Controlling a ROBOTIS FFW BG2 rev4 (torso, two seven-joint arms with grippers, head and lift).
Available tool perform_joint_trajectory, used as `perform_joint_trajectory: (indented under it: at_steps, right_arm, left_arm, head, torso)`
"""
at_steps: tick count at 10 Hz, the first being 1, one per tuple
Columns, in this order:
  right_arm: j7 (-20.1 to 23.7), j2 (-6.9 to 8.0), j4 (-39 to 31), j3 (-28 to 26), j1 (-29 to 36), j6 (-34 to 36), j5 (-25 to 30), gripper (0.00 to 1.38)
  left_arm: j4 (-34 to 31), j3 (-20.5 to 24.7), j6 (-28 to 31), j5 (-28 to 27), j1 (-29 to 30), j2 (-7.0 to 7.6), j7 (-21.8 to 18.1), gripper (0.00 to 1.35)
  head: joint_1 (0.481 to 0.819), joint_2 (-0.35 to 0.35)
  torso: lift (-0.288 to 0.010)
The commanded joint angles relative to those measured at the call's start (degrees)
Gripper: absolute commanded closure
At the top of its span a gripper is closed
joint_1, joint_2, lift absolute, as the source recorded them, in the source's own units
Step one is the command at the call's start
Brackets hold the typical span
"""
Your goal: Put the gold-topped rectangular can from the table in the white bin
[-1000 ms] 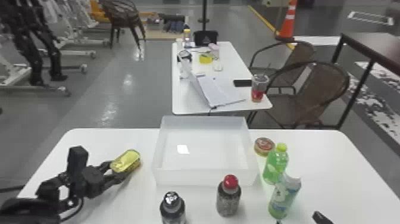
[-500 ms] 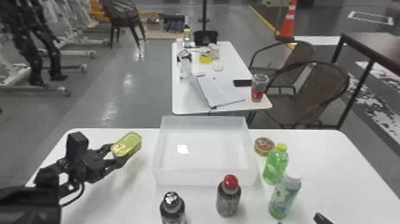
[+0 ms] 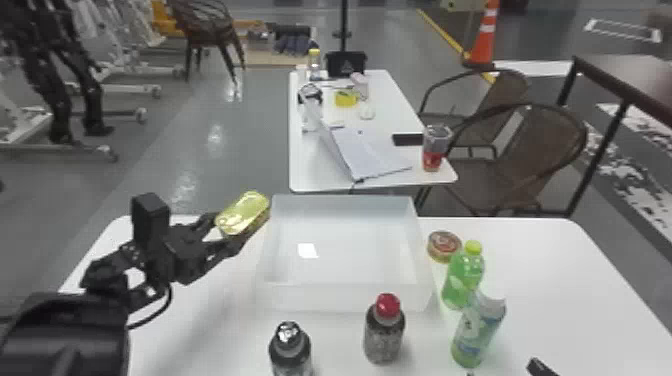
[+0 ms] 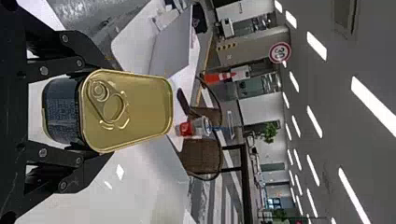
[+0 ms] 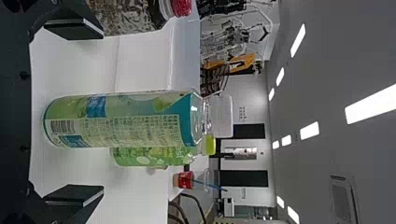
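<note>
The left gripper (image 3: 229,229) is holding the gold-topped rectangular can (image 3: 243,214) above the worktop (image 3: 540,300), just beside the far left corner of the white bin (image 3: 345,298). Its jaws are gripping the can from two opposite sides, one along each side. In the left wrist view the can is sitting centrally between them, its dark side wall partly in the grip and its gold lid, with the ring pull, lying beyond the jaws and facing the wrist camera. In the head view that lid is facing upward, slightly tilted, and the can is lying outside the bin; whether it is touching the rim, I cannot tell.

The right gripper (image 3: 506,371) is waiting at the near edge, toward the right. Its jaws are standing wide apart, and a bottle with a green and blue label (image 3: 477,332) is standing upright beyond the opening.

Behind that bottle a green bottle (image 3: 464,277) is standing, with a round tin (image 3: 444,246) lying to the bin's right. A red-capped bottle (image 3: 385,330) and a dark bottle (image 3: 290,350) are standing on the near side.
</note>
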Motion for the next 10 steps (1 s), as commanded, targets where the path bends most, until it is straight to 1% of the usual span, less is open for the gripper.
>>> perform_joint_trajectory:
  at_steps: [1, 2, 4, 6, 7, 8, 9, 10]
  right_arm:
    - [-0.08, 0.05, 0.14, -0.02, -0.08, 0.00, -0.05, 0.13]
    - [0.01, 0.05, 0.31, 0.07, -0.17, 0.00, -0.05, 0.13]
    - [-0.08, 0.05, 0.75, 0.07, -0.35, 0.00, -0.66, 0.13]
    - [-0.08, 0.05, 0.84, 0.07, -0.35, 0.00, -0.66, 0.13]
    - [-0.08, 0.05, 0.93, 0.16, -0.44, 0.00, -0.75, 0.13]
    - [-0.08, 0.05, 1.01, 0.16, -0.52, 0.00, -0.75, 0.13]
    - [-0.08, 0.05, 1.01, 0.16, -0.44, 0.00, -0.75, 0.13]
    - [-0.08, 0.05, 1.01, 0.16, -0.44, 0.00, -0.75, 0.13]
  left_arm:
    - [-0.15, -4.89, 1.22, 1.84, 0.20, -0.69, 0.15, 1.10]
    - [-0.06, -7.52, 1.66, 2.90, 0.20, -0.95, 0.50, 1.10]
    - [0.64, -11.21, 2.19, 4.30, -0.68, -0.86, 0.85, 1.10]
    - [5.65, -14.99, 0.78, 6.41, -2.70, -0.77, 0.85, 1.10]
    - [8.73, -16.22, -0.53, 6.50, -3.85, -0.86, 0.76, 1.10]
    - [11.36, -16.49, -2.20, 6.50, -4.72, -1.04, 0.85, 1.03]
    - [12.68, -16.31, -2.82, 6.24, -5.25, -1.30, 1.03, 0.88]
    - [12.95, -15.70, -3.52, 5.53, -5.34, -1.39, 1.12, 0.61]
  head:
    - [0.549, 0.000]
    - [0.549, 0.000]
    - [0.549, 0.000]
    - [0.549, 0.000]
    - [0.549, 0.000]
    - [0.549, 0.000]
    - [0.549, 0.000]
    - [0.549, 0.000]
  torso:
    - [-0.100]
    - [-0.100]
    - [-0.100]
    - [-0.100]
    - [-0.100]
    - [-0.100]
    - [-0.100]
    - [-0.100]
